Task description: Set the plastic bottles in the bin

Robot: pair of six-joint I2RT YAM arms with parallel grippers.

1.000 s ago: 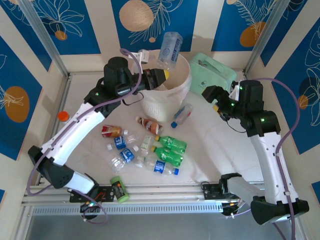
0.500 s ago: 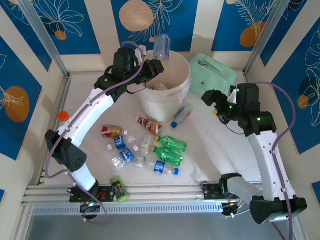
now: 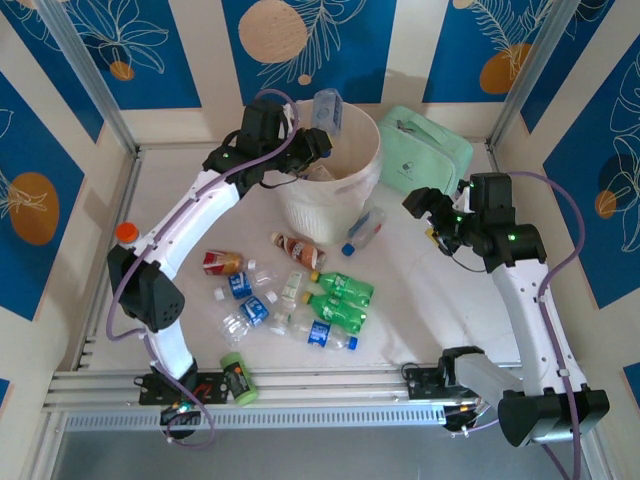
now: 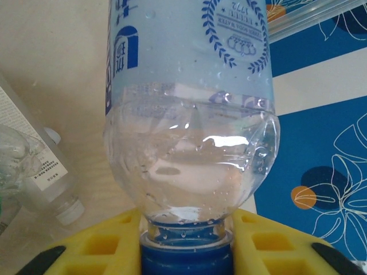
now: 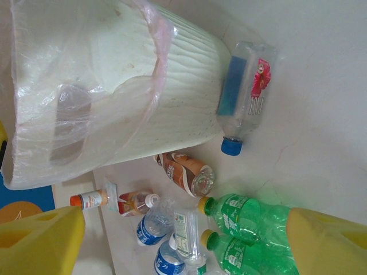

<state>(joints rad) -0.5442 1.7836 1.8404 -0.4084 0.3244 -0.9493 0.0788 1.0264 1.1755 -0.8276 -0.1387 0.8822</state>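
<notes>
My left gripper (image 3: 314, 141) is over the rim of the cream bin (image 3: 362, 172), shut on the blue cap of a clear blue-labelled bottle (image 3: 327, 108). In the left wrist view this bottle (image 4: 189, 143) stands up from my yellow fingers (image 4: 97, 243), with the blue patterned wall behind it. My right gripper (image 3: 424, 205) hangs open to the right of the bin with nothing in it. Loose plastic bottles lie in front of the bin: a clear one (image 3: 364, 230), a brownish one (image 3: 298, 249), two green ones (image 3: 342, 288) and several blue-labelled ones (image 3: 241, 285).
A mint-green bag (image 3: 426, 146) lies behind and right of the bin. An orange-capped jar (image 3: 126, 233) stands at the left rail, and a light-green can (image 3: 236, 378) lies by the front rail. Another clear bottle (image 4: 43, 172) rests inside the bin.
The left arm has stretched further back, and the held bottle has moved left and slightly down over the bin's far rim. The right gripper has drifted slightly lower.
</notes>
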